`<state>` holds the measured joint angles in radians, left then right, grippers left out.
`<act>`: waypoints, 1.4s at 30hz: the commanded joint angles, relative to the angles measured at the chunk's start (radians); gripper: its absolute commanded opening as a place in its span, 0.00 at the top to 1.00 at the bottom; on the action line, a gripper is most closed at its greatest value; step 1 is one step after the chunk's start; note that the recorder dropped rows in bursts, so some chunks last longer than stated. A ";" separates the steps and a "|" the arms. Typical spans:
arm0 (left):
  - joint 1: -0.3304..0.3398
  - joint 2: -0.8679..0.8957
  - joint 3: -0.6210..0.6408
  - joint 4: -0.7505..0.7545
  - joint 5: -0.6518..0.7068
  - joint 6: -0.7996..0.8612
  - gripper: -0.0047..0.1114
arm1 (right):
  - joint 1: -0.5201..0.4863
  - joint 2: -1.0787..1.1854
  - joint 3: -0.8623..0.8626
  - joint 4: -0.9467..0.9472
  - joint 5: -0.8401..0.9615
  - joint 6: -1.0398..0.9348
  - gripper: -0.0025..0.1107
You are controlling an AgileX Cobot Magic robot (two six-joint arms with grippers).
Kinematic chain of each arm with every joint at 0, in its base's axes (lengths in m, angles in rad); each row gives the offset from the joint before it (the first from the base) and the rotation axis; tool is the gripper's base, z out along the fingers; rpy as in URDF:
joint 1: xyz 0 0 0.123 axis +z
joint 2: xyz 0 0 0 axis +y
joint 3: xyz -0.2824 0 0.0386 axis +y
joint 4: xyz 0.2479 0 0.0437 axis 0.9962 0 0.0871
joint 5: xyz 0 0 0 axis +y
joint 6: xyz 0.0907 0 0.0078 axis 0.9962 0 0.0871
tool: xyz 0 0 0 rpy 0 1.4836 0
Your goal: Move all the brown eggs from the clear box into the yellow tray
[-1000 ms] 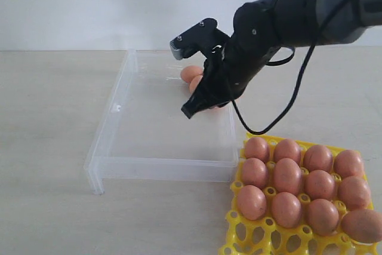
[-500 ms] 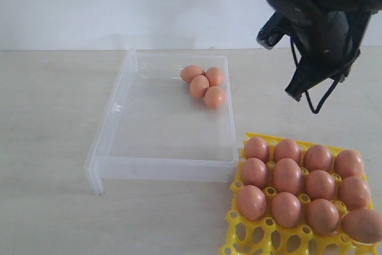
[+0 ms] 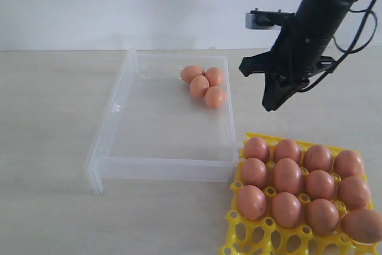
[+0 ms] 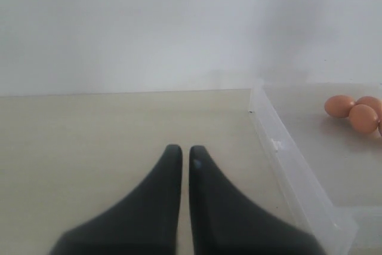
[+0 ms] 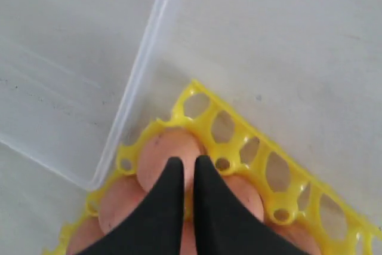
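Clear box (image 3: 167, 168) sits on the counter (image 3: 48, 123). Four brown eggs (image 3: 199, 86) lie in a tight cluster, touching one another, in its far right corner; the rest of the box floor is bare. Yellow tray (image 3: 267, 224) stands just beside the box's near right corner, partly cut off by the frame edge. Twelve more eggs sit in its cups, three rows of four; the nearest cups in view hold nothing. Right fingers (image 3: 271, 101) are pressed together with nothing between them. They point downward in the air, to the right of the box and beyond the tray's far edge. In the right wrist view their tips show over the eggs at the tray's corner, with the box corner alongside. Left fingers (image 4: 174, 158) do not appear in the exterior view. The left wrist view shows them brought together with only a thin slit between, holding nothing, nearly level and well above the bare counter just outside the box's wall.
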<state>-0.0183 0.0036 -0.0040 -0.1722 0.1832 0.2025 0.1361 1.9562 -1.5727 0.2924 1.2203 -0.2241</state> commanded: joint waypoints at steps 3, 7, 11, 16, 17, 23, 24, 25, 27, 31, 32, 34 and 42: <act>-0.005 -0.004 0.004 0.002 -0.002 0.000 0.92 | 0.058 0.086 -0.076 0.013 -0.368 -0.060 0.98; -0.005 -0.004 0.004 0.002 -0.002 0.000 0.92 | 0.133 0.091 -0.076 0.011 -0.600 -0.376 0.96; -0.005 -0.004 0.004 0.002 -0.002 0.000 0.92 | 0.202 0.149 -0.076 0.008 -0.735 -0.532 0.65; -0.005 -0.004 0.004 0.002 -0.002 0.000 0.92 | 0.212 0.260 -0.076 0.010 -0.844 -0.294 0.59; -0.005 -0.004 0.004 0.002 -0.002 0.000 0.92 | 0.212 0.269 -0.076 0.013 -0.857 -0.239 0.59; -0.005 -0.004 0.004 0.002 -0.002 0.000 0.92 | 0.212 0.312 -0.076 0.013 -0.964 -0.021 0.59; -0.005 -0.004 0.004 0.002 -0.002 0.000 0.92 | 0.212 0.322 -0.076 0.013 -0.982 0.003 0.59; -0.005 -0.004 0.004 0.002 -0.002 0.000 0.92 | 0.212 0.326 -0.076 0.013 -0.999 0.019 0.59; -0.005 -0.004 0.004 0.002 -0.002 0.000 0.92 | 0.212 0.341 -0.076 0.013 -1.016 0.052 0.59; -0.005 -0.004 0.004 0.002 -0.002 0.000 0.92 | 0.212 0.369 -0.076 0.013 -1.016 0.057 0.59; -0.005 -0.004 0.004 0.002 -0.002 0.000 0.92 | 0.210 0.369 -0.076 0.013 -1.022 0.058 0.59; -0.005 -0.004 0.004 0.002 -0.002 0.000 0.92 | 0.210 0.374 -0.076 0.013 -1.038 0.058 0.59; -0.005 -0.004 0.004 0.002 -0.002 0.000 0.92 | 0.210 0.396 -0.076 0.011 -1.065 0.059 0.59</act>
<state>-0.0183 0.0036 -0.0040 -0.1722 0.1832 0.2025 0.3493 2.3411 -1.6537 0.3042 0.1629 -0.1686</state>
